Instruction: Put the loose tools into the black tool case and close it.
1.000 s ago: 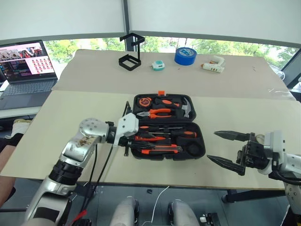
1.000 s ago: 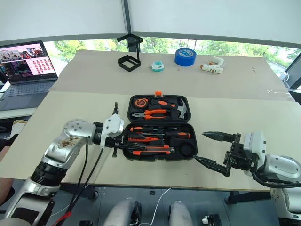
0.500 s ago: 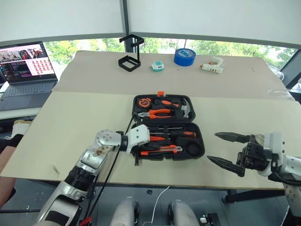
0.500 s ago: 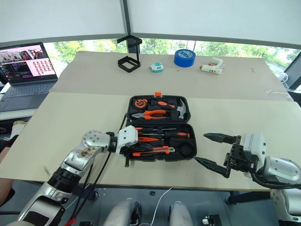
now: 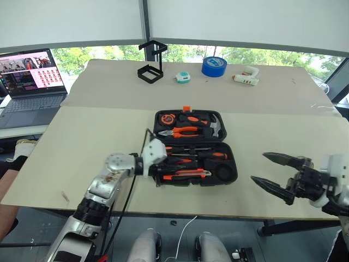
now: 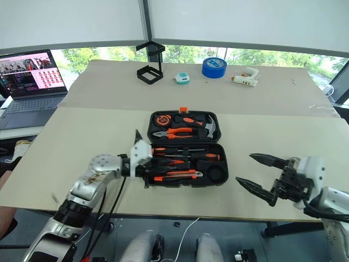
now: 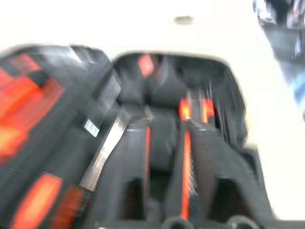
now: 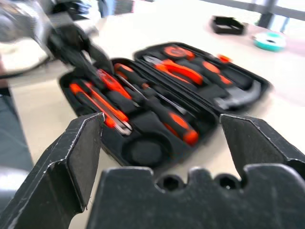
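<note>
Tools look all slotted into the black tool case, lying open near the table's front edge. My right claw is spread wide, empty; left claw at the case's left end, can't tell its jaws. Just the closing left.

Left arm: silver-grey metal segments, scuffed with brown marks, a round joint cap, a white wrist housing and black cables trailing beneath. Right arm: white-and-grey shells with a black wrist block. Right gripper: two black, tapering, pointed fingers with angular faceted inner faces.
</note>
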